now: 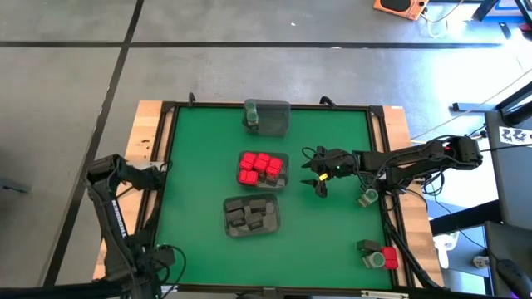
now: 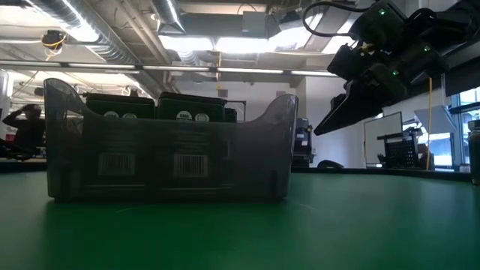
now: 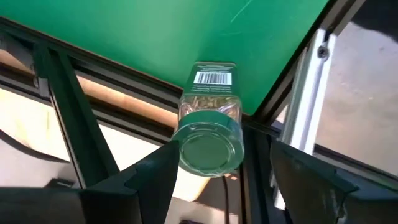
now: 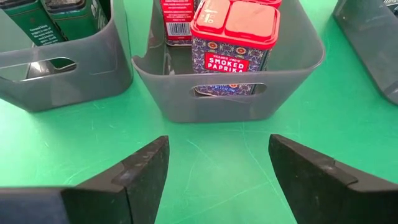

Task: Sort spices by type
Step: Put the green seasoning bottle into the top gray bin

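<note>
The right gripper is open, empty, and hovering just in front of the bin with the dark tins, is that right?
Not quite. The right gripper is open and empty, but the bin directly ahead of it holds the red paprika tins, as the right wrist view shows. The high view agrees.

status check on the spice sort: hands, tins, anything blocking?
Right hand open, empty, facing red paprika tin in its tray. Left hand open around green-lidded jar at table edge. Nothing blocking.
</note>
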Motion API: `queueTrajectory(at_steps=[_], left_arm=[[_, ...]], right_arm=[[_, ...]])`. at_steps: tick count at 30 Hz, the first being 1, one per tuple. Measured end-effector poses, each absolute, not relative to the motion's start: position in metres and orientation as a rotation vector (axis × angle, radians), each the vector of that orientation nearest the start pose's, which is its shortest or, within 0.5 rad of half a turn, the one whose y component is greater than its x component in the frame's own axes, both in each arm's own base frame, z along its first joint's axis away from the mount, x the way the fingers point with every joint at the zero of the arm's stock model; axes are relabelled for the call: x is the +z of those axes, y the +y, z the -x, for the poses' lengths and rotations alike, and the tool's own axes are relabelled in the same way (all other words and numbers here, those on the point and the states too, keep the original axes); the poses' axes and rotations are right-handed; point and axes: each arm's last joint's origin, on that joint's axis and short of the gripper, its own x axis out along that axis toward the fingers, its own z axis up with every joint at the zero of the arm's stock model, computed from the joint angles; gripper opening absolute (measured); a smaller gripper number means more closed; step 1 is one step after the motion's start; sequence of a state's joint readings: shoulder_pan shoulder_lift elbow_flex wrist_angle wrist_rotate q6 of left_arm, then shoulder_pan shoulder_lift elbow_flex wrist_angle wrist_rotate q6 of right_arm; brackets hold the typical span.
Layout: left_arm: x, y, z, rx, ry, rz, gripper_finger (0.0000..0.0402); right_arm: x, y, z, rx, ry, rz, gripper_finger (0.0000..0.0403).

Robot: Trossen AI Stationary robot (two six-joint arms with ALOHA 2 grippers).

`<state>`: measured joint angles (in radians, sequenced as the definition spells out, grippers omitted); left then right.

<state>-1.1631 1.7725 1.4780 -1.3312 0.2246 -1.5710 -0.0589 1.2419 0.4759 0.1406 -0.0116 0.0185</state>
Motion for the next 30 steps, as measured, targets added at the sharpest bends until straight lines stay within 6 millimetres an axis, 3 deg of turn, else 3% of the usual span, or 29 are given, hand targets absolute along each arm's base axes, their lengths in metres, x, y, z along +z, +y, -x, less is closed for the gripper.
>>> queueTrajectory(at_steps=[18, 26, 30], left_arm=[[0.214, -0.313, -0.112, 0.427, 1.822, 0.148, 0.0248], [0.214, -0.315, -0.114, 0.524, 1.795, 0.244, 0.0195], [0.213, -0.31, -0.124, 0.625, 1.776, 0.322, 0.0195]], right_arm=[[0.171, -0.013, -0.232, -0.051, 0.61, -0.039, 0.0276], [0.171, -0.013, -0.232, -0.051, 0.609, -0.039, 0.0276], [0.171, -0.013, -0.232, -0.052, 0.609, -0.041, 0.0276]])
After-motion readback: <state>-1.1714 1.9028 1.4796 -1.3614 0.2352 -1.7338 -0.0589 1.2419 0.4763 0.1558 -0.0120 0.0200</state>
